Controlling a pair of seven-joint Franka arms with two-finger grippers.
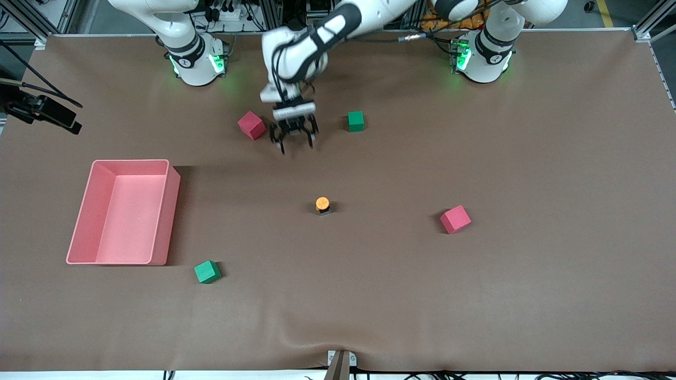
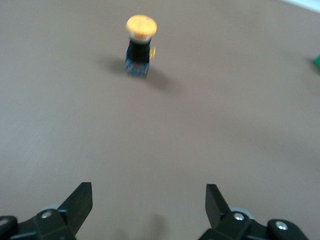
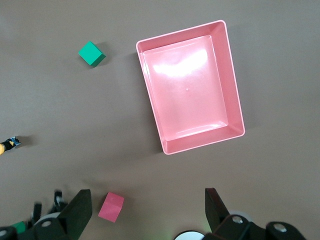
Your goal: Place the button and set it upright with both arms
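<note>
The button [image 1: 322,203] stands upright on the brown table, orange cap on top, near the table's middle. The left wrist view shows the button [image 2: 140,45] some way off from my left gripper [image 2: 148,186], which is open with only bare table between its fingers. My left gripper [image 1: 297,146] hangs over the table between a pink cube [image 1: 251,125] and a green cube [image 1: 356,121], nearer the robots' bases than the button. My right gripper [image 3: 147,191] is open and empty, high above the table. The button [image 3: 6,146] shows at the edge of the right wrist view.
A pink tray [image 1: 166,221] lies empty toward the right arm's end of the table; its rim [image 3: 233,90] shows from above. A green cube [image 1: 207,272] sits beside it, nearer the front camera. Another pink cube [image 1: 455,219] lies toward the left arm's end.
</note>
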